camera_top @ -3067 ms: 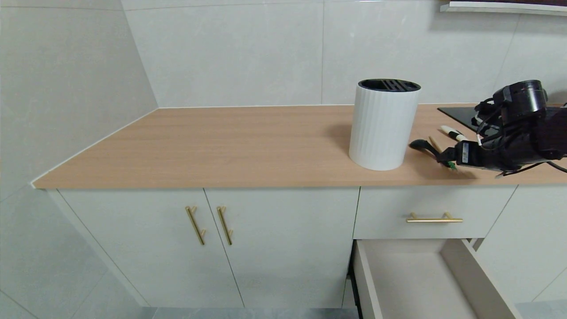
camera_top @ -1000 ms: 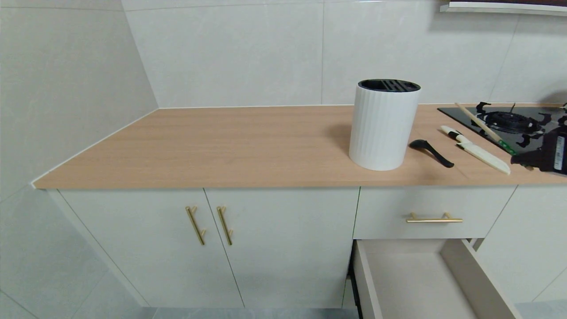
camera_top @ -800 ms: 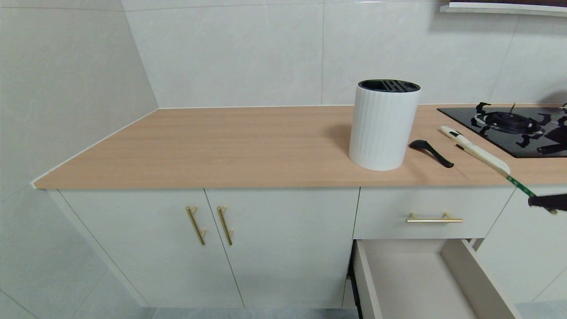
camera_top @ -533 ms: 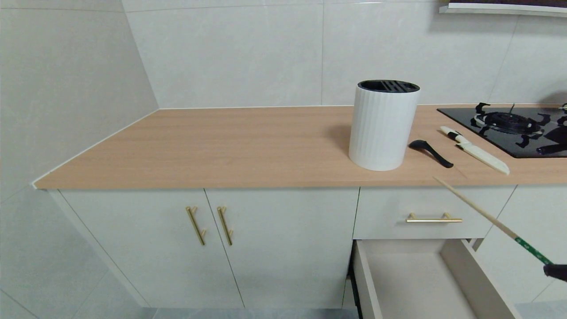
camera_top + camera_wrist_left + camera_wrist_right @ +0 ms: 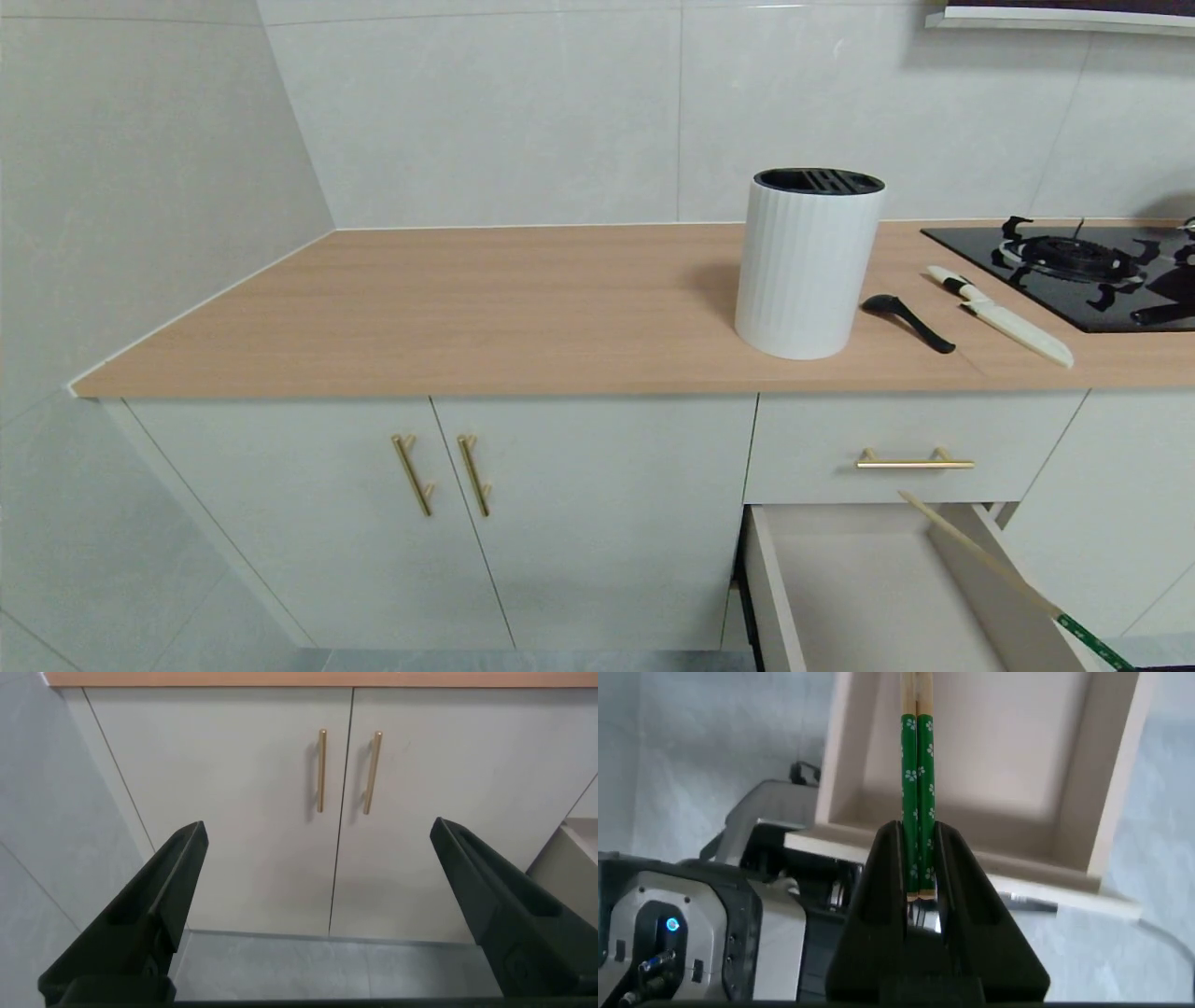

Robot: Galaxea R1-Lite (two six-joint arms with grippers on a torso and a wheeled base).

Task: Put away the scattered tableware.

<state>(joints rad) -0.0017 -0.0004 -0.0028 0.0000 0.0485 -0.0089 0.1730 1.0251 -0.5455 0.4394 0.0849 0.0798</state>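
Gripping the chopsticks by their green ends in the clamped right hand, long axis running straight out from it and hanging over the open drawer below.

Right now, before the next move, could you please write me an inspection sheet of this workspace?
Surface: wooden countertop, bare to the left of the white holder.
Job's things: chopsticks held over the open drawer; black spoon and white knife lie on the countertop to the right of the holder.
Clutter: nothing seen.
Grippers: left gripper open, facing the cabinet doors; right gripper shut on the chopsticks.
Cables: one beside the open drawer.
Surroundings: gas stove at the right, tiled wall behind.
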